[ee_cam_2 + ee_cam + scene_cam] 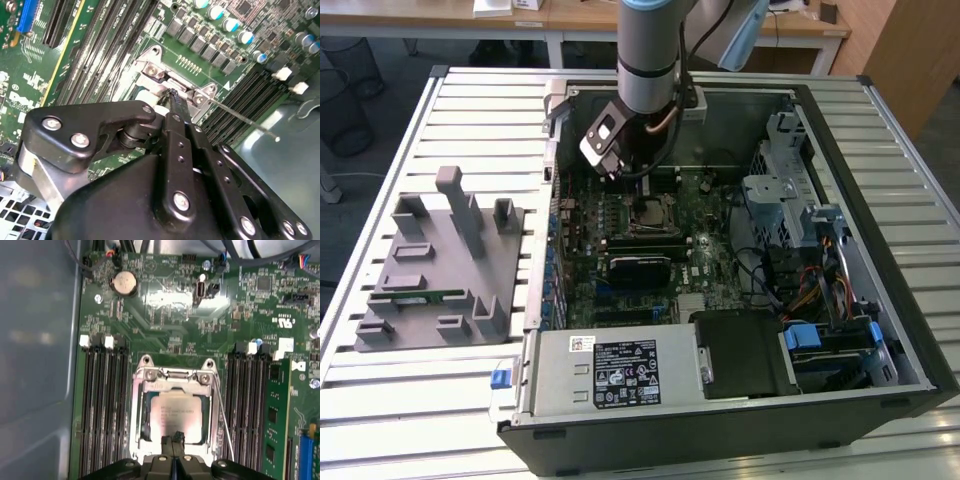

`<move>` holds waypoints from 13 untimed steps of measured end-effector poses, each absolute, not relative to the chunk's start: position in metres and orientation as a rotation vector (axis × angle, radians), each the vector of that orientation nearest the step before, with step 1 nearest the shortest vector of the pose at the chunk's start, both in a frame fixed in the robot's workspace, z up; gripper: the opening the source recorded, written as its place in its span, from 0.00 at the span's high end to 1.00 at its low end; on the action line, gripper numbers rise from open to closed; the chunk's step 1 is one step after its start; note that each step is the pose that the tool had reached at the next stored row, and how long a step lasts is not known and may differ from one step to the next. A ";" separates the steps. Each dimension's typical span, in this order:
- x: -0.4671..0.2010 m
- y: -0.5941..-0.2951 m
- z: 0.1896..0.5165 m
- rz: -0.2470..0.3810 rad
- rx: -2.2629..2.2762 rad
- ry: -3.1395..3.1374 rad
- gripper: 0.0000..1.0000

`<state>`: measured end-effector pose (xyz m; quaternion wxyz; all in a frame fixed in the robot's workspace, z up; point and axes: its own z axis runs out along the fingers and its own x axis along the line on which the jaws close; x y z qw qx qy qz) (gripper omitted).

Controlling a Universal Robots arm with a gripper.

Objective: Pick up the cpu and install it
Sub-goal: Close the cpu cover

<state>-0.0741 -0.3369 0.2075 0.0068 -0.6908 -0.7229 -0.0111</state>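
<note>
The cpu (176, 410), a small flat square chip with a pale silvery top plate, lies flat in the socket, bordered by the bright metal socket frame (172, 374). In the first wrist view the black two-finger gripper (173, 439) stands at the chip's edge. Its fingertips are pressed together with only a thin seam between them, and nothing shows between the pads. Whether the tips touch the plate cannot be told.

A thin wire lever (224, 415) runs along one side of the frame. Rows of black memory slots flank the socket on the green motherboard (165, 305), and a long green memory stick (276, 410) sits in one slot.

The board lies inside an open black computer case (720, 430) on a slatted metal table (480, 110). A grey moulded fixture (430, 270) lies well apart, on the exterior view's left.
</note>
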 end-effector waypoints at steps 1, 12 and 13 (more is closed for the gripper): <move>-0.074 -0.337 0.207 -0.035 -2.161 -2.261 0.89; -0.074 -0.336 0.199 -0.036 -2.160 -2.260 0.89; -0.073 -0.336 0.199 -0.037 -2.160 -2.260 0.89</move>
